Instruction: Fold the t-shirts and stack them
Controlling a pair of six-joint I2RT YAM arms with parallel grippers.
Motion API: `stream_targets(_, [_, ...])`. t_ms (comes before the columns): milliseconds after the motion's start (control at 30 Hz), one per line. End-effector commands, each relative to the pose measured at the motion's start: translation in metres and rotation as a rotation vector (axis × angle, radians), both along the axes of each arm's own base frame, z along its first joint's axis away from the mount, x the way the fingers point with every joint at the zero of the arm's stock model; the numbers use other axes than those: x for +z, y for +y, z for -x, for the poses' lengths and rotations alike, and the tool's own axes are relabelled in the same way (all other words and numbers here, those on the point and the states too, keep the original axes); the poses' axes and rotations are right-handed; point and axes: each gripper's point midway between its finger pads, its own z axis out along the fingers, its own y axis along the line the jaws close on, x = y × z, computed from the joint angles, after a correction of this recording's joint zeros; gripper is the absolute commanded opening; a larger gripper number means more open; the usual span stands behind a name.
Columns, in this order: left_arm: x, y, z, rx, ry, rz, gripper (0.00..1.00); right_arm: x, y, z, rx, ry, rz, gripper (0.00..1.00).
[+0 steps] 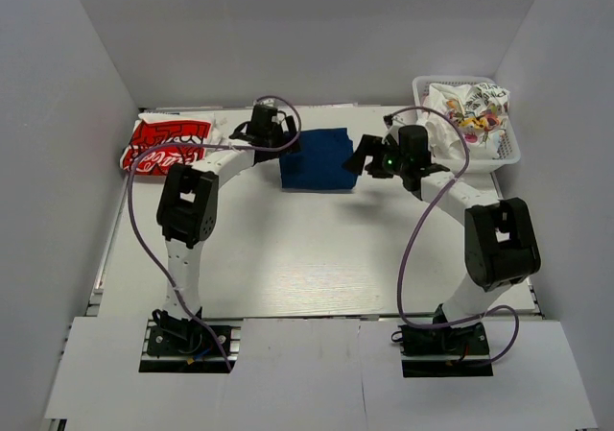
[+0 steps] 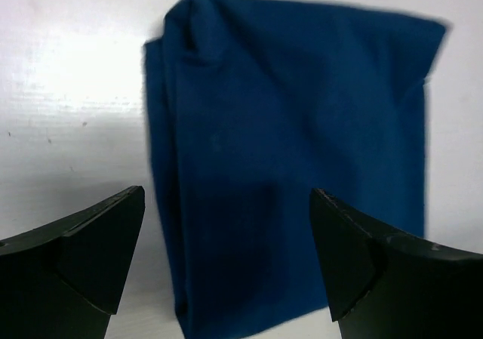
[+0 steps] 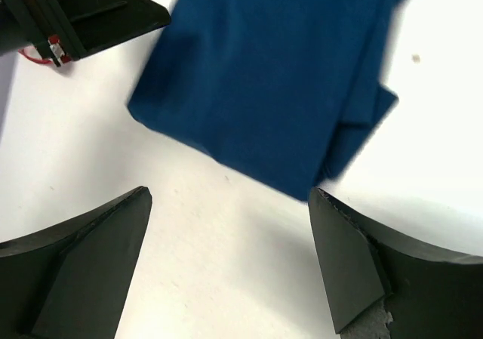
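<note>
Lying folded between left hand [image 2: 226, 226] and right hand [image 3: 230, 229]: navy t-shirt [image 1: 317, 160].

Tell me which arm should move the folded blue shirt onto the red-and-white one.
Probably left: the left gripper, open, hovers at the blue shirt, nearest the red-and-white shirt.

A folded navy blue t-shirt [image 2: 294, 165] is seen lying flat on the white surface [image 2: 68, 90], with layered folds shown along its far side. The left hand [image 2: 226, 203] is held over it, its fingers [image 2: 83, 256] spread wide, and nothing is gripped between them.
</note>
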Motion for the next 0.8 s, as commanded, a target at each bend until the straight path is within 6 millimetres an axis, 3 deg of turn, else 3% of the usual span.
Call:
stream_targets(0, [-0.022, 0.004, 0.008, 0.011, 0.08, -0.042, 1.0, 0.012, -0.011, 0.008, -0.02, -0.045, 0.038, 0.9])
stream_targets(167, [-0.06, -0.006, 0.012, -0.034, 0.153, -0.056, 0.97, 0.007, -0.018, 0.018, -0.015, -0.038, 0.07, 0.9])
stream_targets(300, [-0.079, -0.023, 0.011, -0.133, 0.172, -0.059, 0.77, -0.001, -0.025, 0.02, -0.029, -0.024, 0.101, 0.9])
stream_targets(367, [-0.092, -0.035, 0.019, -0.189, 0.199, -0.086, 0.72, 0.0, -0.031, 0.018, -0.057, -0.026, 0.109, 0.9])
stream_targets(467, [-0.101, -0.035, 0.023, -0.196, 0.219, -0.174, 0.62, 0.0, -0.032, 0.018, -0.065, -0.026, 0.126, 0.9])
stream_targets(500, [-0.112, -0.029, 0.03, -0.201, 0.252, -0.205, 0.53, 0.0, -0.033, 0.019, -0.068, -0.031, 0.13, 0.9])
stream_targets(567, [-0.113, -0.023, 0.029, -0.187, 0.252, -0.236, 0.41, 0.003, -0.036, 0.02, -0.077, -0.044, 0.134, 0.9])
stream_targets(600, [-0.113, -0.022, 0.029, -0.205, 0.245, -0.251, 0.29, 0.0, -0.038, 0.021, -0.085, -0.04, 0.138, 0.9])
stream_targets(667, [-0.112, -0.022, 0.028, -0.223, 0.23, -0.288, 0.15, 0.004, -0.039, 0.022, -0.09, -0.057, 0.139, 0.9])
stream_targets(700, [-0.11, -0.019, 0.027, -0.243, 0.218, -0.318, 0.01, 0.002, -0.043, 0.022, -0.104, -0.055, 0.144, 0.9])
stream_targets(767, [-0.095, -0.01, 0.014, -0.229, 0.165, -0.387, 0.0, 0.004, -0.045, 0.024, -0.109, -0.068, 0.152, 0.9])
